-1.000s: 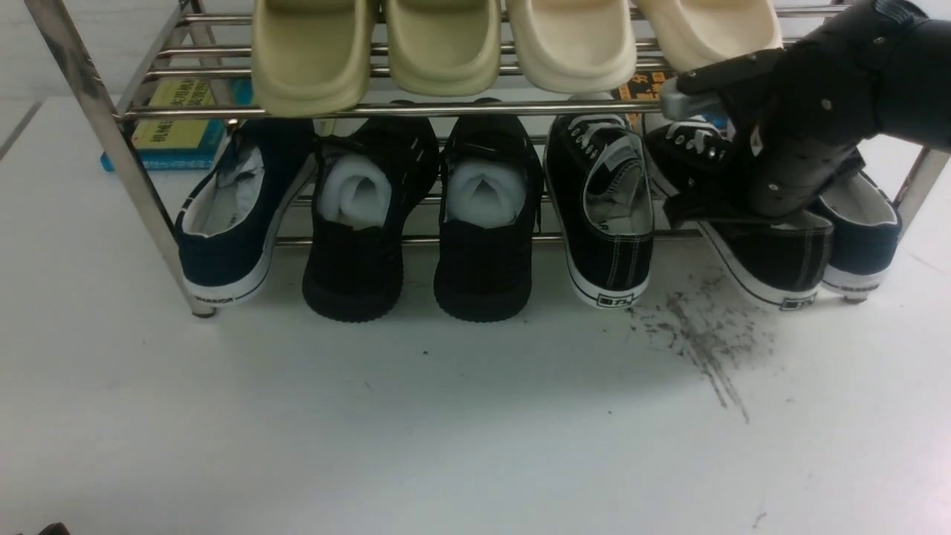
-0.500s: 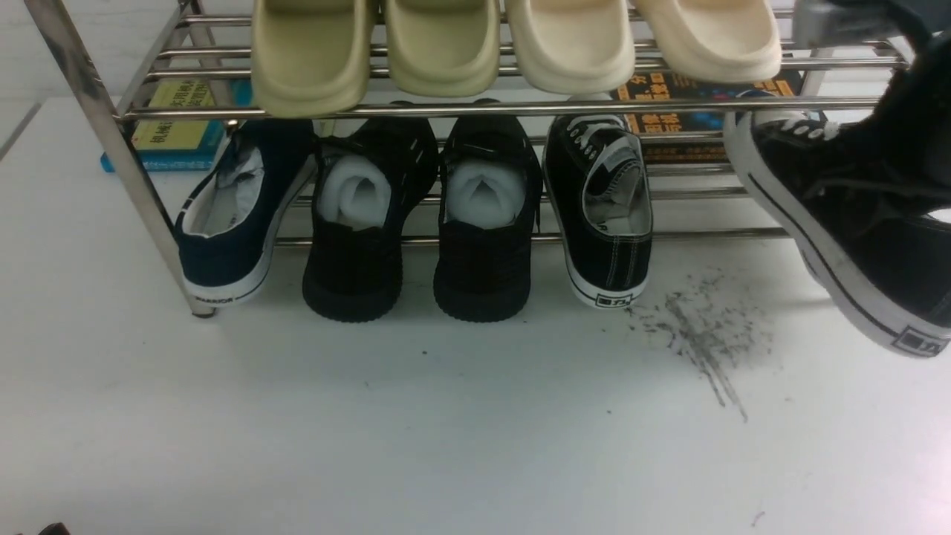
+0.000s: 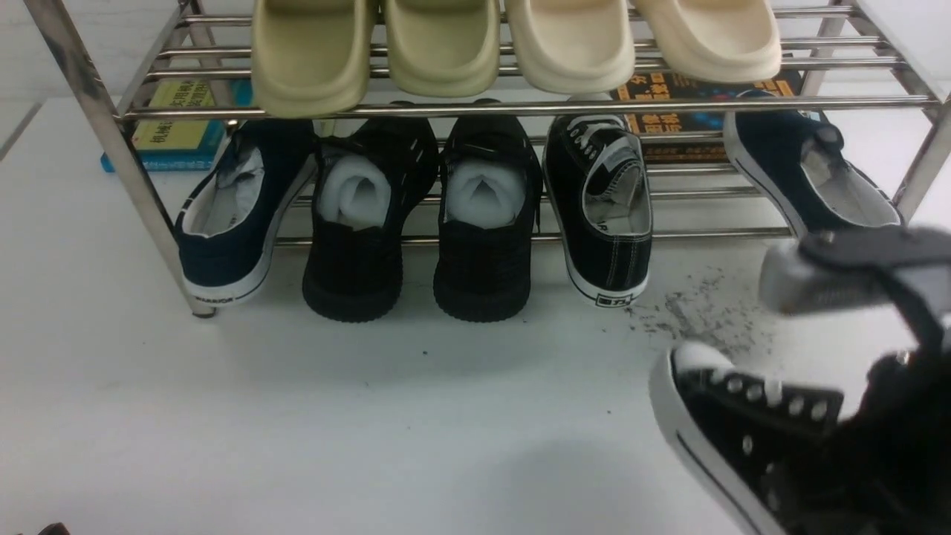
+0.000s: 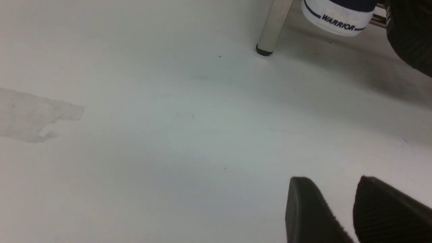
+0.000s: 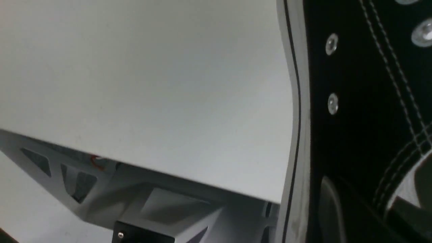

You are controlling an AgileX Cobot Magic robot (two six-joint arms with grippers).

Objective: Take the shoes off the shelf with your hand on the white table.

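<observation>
Black canvas sneaker point(image 3: 743, 438) hangs pinched in the closed right hand point(image 3: 895, 394), toe tilted away from it, well above the table point(image 3: 446, 431), probably so it can be set down clear of the shelf point(image 3: 119, 148). Its mate point(image 3: 600, 208) sits on the lower tier, well beyond the hand. Left hand point(image 4: 334, 189), fingers apart, holds nothing.

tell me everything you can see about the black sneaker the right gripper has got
The black sneaker is a low-top in what looks like canvas, with a white rubber toe cap, metal eyelets, white stitching and a white sole edged by a thin black line. It is off the shelf, at the front right well above the white table, toe toward the shelf. The right gripper is shut on its rear part; the sole does not touch the table.
</observation>
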